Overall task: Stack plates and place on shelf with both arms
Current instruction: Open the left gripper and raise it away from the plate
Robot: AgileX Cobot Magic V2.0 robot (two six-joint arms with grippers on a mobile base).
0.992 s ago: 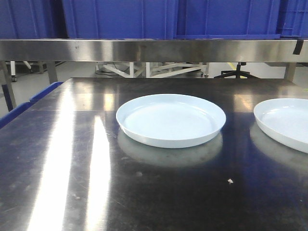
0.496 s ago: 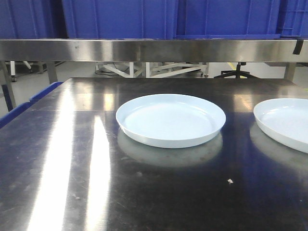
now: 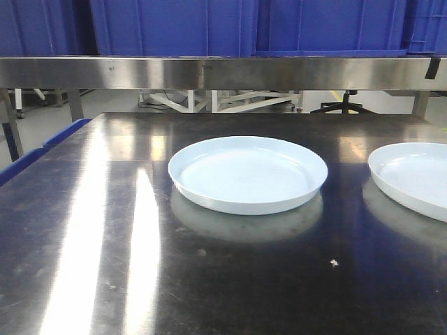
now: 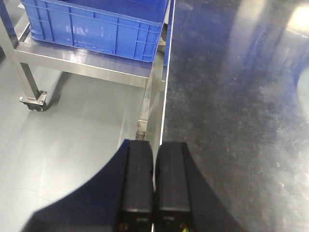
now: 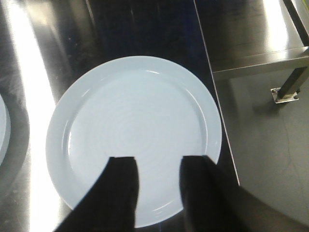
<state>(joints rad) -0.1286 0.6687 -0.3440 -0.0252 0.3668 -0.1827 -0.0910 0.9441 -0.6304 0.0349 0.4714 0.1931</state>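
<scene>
My dark steel table (image 3: 84, 265) fills the lower frame, and a steel shelf (image 3: 209, 72) carrying blue crates (image 3: 174, 28) spans the top. One plate (image 3: 248, 173) sits mid-frame. A second plate (image 3: 415, 178) lies at the right edge, under my right gripper (image 5: 158, 163), whose fingers are spread apart. The left gripper (image 4: 154, 147) has its fingers pressed together, empty, over the table's edge.

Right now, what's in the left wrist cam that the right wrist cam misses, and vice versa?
Left wrist only: the left gripper, fingers shut together over the steel tabletop's left edge, plus a blue crate on a wheeled steel rack beside it. Right wrist only: the right gripper, open above a pale plate lying near the right edge, and a sliver of the second plate at frame left. Both: the steel tabletop and grey floor.
</scene>
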